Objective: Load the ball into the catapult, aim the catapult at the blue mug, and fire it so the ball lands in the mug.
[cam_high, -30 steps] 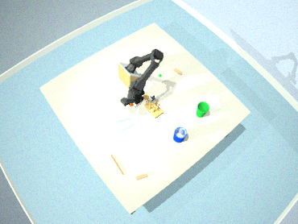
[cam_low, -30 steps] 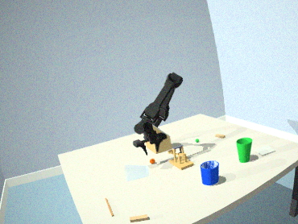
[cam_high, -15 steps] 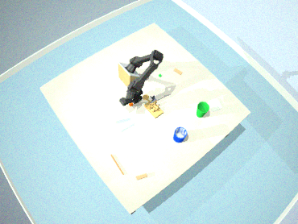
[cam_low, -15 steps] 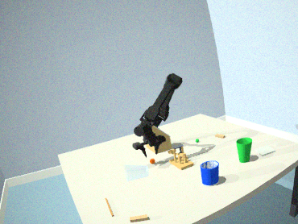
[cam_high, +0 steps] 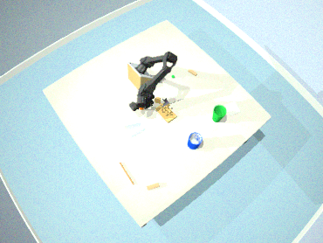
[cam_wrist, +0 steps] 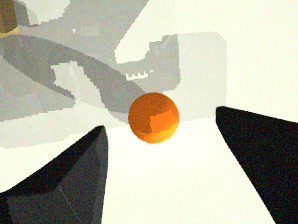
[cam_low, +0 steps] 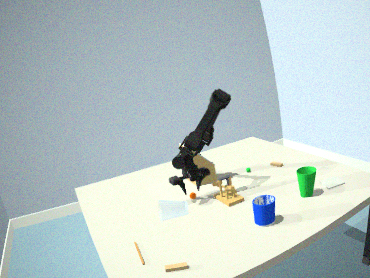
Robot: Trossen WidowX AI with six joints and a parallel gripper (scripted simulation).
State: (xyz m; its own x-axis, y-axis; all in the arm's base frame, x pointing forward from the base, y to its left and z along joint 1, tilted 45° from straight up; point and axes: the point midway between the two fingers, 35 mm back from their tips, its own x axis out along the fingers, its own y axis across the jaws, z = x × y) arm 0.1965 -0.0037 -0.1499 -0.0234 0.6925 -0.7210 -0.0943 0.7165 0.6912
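Observation:
The orange ball (cam_high: 141,108) (cam_low: 193,195) (cam_wrist: 153,118) is on the pale table, partly under the arm in the top view. My gripper (cam_low: 192,191) (cam_wrist: 162,123) is open and points down at the ball. In the wrist view the ball shows between the two fingertips, with a gap on each side. The wooden catapult (cam_high: 168,114) (cam_low: 230,199) stands beside the gripper, toward the mugs; a corner of wood shows at the wrist view's upper left. The blue mug (cam_high: 194,142) (cam_low: 264,211) stands upright beyond the catapult.
A green cup (cam_high: 218,114) (cam_low: 306,182) stands past the catapult. A tan upright board (cam_high: 136,78) (cam_low: 207,167) is close to the arm. A small green ball (cam_high: 173,76) (cam_low: 248,170), a pale blue sheet (cam_low: 172,210), a thin stick (cam_high: 127,173) (cam_low: 139,253) and small wooden blocks lie around.

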